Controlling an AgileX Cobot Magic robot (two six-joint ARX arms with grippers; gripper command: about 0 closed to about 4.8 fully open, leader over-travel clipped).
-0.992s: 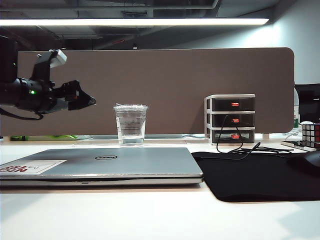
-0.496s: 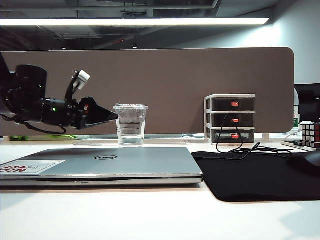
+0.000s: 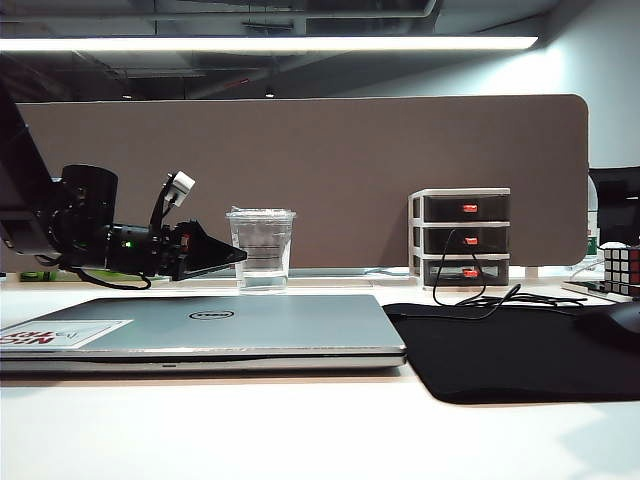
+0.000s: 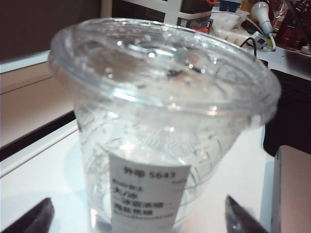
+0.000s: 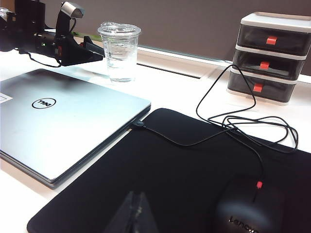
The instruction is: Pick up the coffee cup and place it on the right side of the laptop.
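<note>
The clear lidded coffee cup [image 3: 262, 250] stands upright on the white table behind the closed silver Dell laptop [image 3: 210, 325]. My left gripper [image 3: 236, 258] hangs level just left of the cup, above the laptop's back edge, pointing at it. In the left wrist view the coffee cup [image 4: 160, 97] fills the picture, and the open left gripper [image 4: 138, 218] has its dark fingertips [image 4: 41, 218] wide apart on either side of the cup's lower part, not touching it. My right gripper [image 5: 136, 199] is shut and empty, low over the black mat, far from the coffee cup [image 5: 119, 51].
A black mat [image 3: 520, 350] with a mouse [image 5: 248, 208] and its cable [image 5: 243, 121] lies right of the laptop [image 5: 63, 121]. A three-drawer unit [image 3: 462, 238] stands at the back right and a puzzle cube [image 3: 622, 270] at the far right. A brown partition [image 3: 400, 160] closes the back.
My left arm has come down and moved right, from high on the left to the cup's side, its open fingertips now at the cup. Cup, laptop and right arm have not moved.
</note>
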